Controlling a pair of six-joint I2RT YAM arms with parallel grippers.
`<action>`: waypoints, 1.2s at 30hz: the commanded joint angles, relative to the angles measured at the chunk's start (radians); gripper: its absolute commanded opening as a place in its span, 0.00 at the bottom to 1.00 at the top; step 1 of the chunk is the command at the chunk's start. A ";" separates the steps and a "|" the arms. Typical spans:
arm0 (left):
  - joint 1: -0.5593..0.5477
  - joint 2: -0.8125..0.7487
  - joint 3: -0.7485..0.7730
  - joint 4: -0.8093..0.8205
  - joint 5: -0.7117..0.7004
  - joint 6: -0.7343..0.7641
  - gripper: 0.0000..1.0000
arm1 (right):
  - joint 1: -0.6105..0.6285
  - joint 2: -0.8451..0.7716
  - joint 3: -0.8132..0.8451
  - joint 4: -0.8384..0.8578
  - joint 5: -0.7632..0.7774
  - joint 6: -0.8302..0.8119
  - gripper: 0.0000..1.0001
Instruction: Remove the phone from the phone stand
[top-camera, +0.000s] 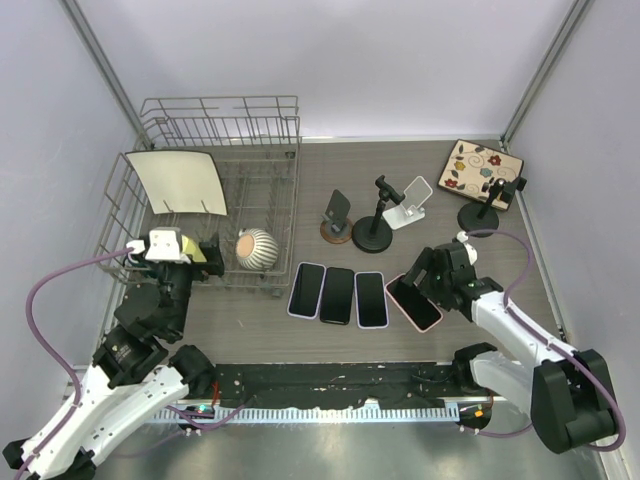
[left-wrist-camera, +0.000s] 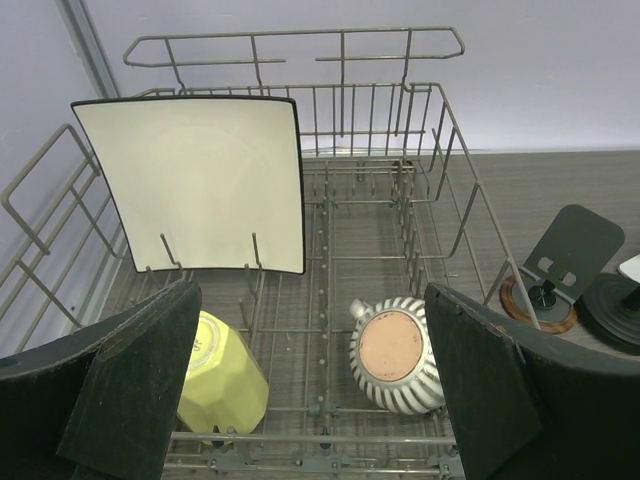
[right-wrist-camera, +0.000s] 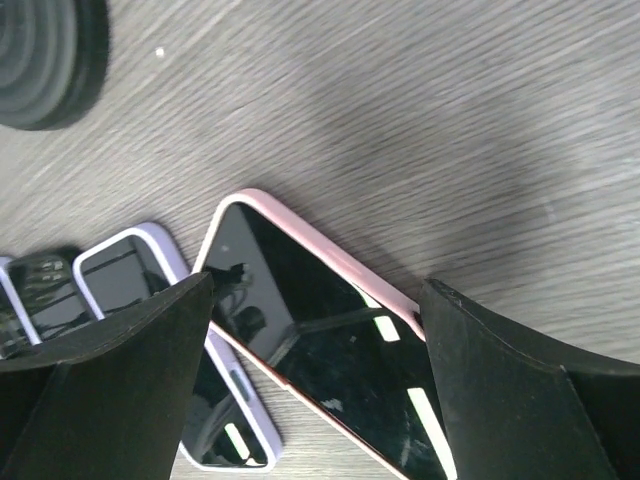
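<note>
Top: my right gripper (top-camera: 425, 280) wide over pink phone (top-camera: 414, 302), flat on table (top-camera: 250, 330), rightmost of four, near side of stands (top-camera: 412, 203); my left gripper (top-camera: 200, 255) wide at rack (top-camera: 270, 130) | Left wrist: plate (left-wrist-camera: 195, 180), mug (left-wrist-camera: 395, 350) in rack | Right wrist: phone flat between my spread fingers (right-wrist-camera: 110, 380)
</note>
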 joint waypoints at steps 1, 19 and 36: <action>0.012 -0.012 0.001 0.020 0.020 -0.008 0.98 | 0.020 -0.048 -0.102 0.086 -0.230 0.123 0.88; 0.029 -0.019 0.003 0.013 0.041 -0.040 0.98 | 0.254 -0.117 0.155 -0.155 0.115 0.048 0.89; 0.377 0.206 0.105 -0.051 0.262 -0.245 1.00 | 0.253 -0.468 0.484 -0.195 0.861 -0.406 0.90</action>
